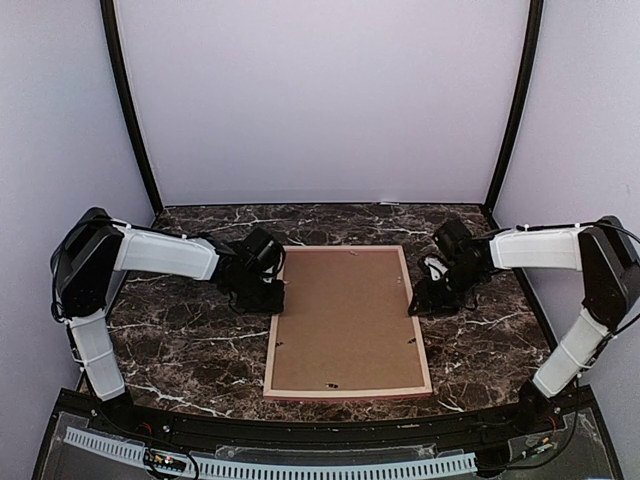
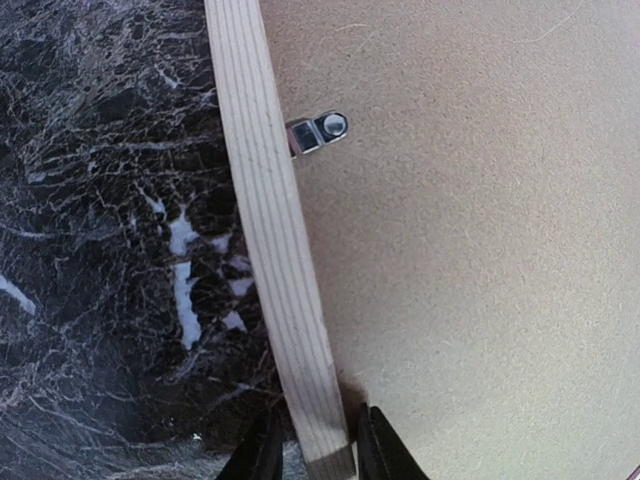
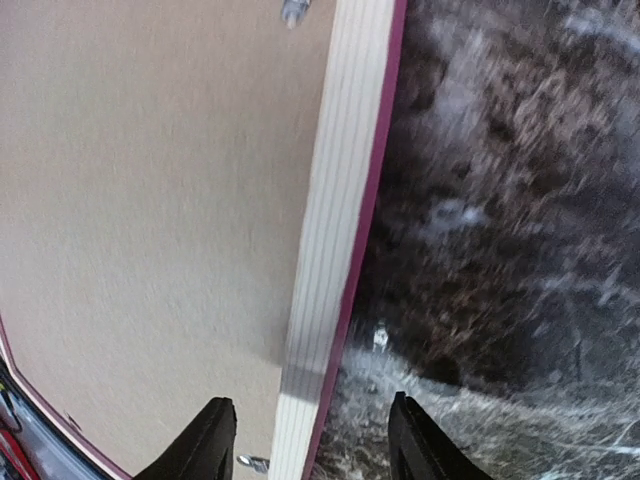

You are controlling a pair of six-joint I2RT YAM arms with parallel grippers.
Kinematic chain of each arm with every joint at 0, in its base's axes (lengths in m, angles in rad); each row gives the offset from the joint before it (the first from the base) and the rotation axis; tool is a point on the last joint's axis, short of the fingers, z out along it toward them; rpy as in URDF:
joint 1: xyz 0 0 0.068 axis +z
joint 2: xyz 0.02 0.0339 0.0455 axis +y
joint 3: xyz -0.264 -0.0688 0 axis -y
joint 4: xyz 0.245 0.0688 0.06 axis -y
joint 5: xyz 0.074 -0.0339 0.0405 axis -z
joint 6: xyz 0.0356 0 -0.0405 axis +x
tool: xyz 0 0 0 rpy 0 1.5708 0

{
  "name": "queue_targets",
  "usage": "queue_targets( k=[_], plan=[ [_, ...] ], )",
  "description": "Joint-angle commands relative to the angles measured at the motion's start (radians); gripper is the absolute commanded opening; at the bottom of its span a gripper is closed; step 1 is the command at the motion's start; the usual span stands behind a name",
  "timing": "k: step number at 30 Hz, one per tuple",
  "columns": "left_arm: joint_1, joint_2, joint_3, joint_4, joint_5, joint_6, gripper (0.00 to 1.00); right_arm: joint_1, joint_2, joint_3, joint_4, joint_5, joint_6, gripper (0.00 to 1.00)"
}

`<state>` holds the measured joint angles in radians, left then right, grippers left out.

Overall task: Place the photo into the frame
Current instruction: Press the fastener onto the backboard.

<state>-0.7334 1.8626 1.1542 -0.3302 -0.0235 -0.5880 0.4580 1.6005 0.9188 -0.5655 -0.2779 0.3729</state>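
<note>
A large picture frame (image 1: 350, 393) lies flat and face down on a dark marbled bench (image 1: 180, 350), directly between the two tools. We see its pale wooden back, and a brown backing board (image 1: 345, 320) fills it. The left tool (image 1: 270, 298) sits low at the frame's left side rail, toward the far end, and the right tool (image 1: 420, 303) sits at the opposite rail, roughly level with it. In the left wrist view, the wooden rail (image 2: 270, 250) runs straight out from between the left tool's (image 2: 318, 450) two black fingers (image 2: 262, 455), one on the bench side and one on the board side. They stand close around the rail, but we cannot tell whether they are pinching it. Ahead of this tool, a small metal clip (image 2: 318, 131) lies on the board (image 2: 470, 250), just inside the rail. In the right wrist view, which is a little blurred, the right tool (image 3: 312, 440) is spread wide. Its fingers (image 3: 210, 445) straddle the rail (image 3: 330, 230) with a clear gap on each side. A thin pink edge shows along the rail's outer face, next to the bench (image 3: 500, 200).
</note>
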Motion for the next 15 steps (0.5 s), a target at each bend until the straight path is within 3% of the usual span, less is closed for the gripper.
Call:
queue_targets(
  k=[1, 15],
  plan=[
    [-0.004, -0.039, -0.035, -0.056, -0.025, 0.004, 0.29, -0.034, 0.06, 0.101, 0.062, 0.043, 0.008, 0.56],
    [-0.004, -0.028, -0.036, -0.049, -0.011, 0.001, 0.29, -0.058, 0.345, 0.429, 0.069, 0.166, -0.002, 0.6]
  ],
)
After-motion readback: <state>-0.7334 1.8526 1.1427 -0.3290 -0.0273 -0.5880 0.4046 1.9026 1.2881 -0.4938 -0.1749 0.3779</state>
